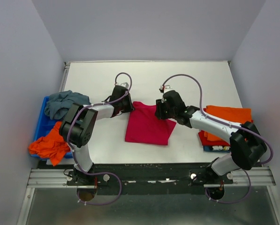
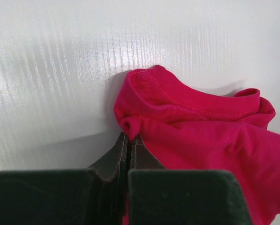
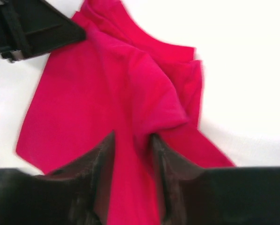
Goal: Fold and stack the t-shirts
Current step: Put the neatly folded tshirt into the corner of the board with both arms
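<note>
Pinching a bunched fold at the corner of the magenta t-shirt (image 1: 147,127), the left gripper (image 2: 129,139) has its jaws pressed together, with cloth right at the tips. The collar hem lies just beyond them. Right gripper (image 3: 132,143) is partly open, fingers (image 3: 102,159) astride a raised ridge of the same shirt, not clamped. The shirt lies on the table (image 1: 196,75) between both grippers. Folded orange shirts (image 1: 226,115) sit off to the right gripper's right, beside its arm.

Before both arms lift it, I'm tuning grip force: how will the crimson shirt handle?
Probably floppy: the crimson shirt bunches where the left tool pinches it. Likely light, being thin cloth, and apt to sag below the pinch.
</note>
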{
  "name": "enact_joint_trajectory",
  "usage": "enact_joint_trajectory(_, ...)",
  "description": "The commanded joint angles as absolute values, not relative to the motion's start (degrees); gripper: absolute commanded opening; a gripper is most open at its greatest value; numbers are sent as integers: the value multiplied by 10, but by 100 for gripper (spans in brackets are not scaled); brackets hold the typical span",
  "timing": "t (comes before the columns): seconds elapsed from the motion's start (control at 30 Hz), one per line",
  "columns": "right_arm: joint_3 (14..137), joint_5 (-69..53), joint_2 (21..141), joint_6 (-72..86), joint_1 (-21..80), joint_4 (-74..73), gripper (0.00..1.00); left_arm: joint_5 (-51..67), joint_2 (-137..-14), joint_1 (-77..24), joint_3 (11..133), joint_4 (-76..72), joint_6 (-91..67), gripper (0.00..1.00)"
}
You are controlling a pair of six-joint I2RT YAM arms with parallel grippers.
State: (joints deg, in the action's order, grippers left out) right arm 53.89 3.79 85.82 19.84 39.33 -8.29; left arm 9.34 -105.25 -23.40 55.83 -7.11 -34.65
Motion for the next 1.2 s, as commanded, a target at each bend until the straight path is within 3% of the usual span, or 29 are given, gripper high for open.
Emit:
enact_joint_trajectory(0.0,561,140,859,225,390,-112,58,69,-1027,-237,559,-59,-327,0)
enact_joint_trajectory(0.37,583,-46,882,274,256,-103,59,57,-1020,-250,552,-64,-307,0)
enact_joint_trajectory(0.53,642,-155,967,283,222,-110,60,51,-998,-258,527,-96,-290,0)
enact_joint_trajectory(0.63,692,-193,1033,265,222,-124,68,31,-970,-265,499,-128,-279,0)
enact_joint_trajectory(0.7,732,-188,1073,260,222,-162,72,27,-954,-266,484,-148,-273,0)
enact_joint_trajectory(0.87,781,-188,1127,238,222,-195,73,28,-939,-269,470,-165,-257,0)
enact_joint_trajectory(0.97,814,-203,1161,241,224,-228,66,32,-945,-271,468,-171,-255,0)
enact_joint_trajectory(1.17,843,-115,1180,234,236,-311,58,11,-910,-283,437,-206,-245,0)
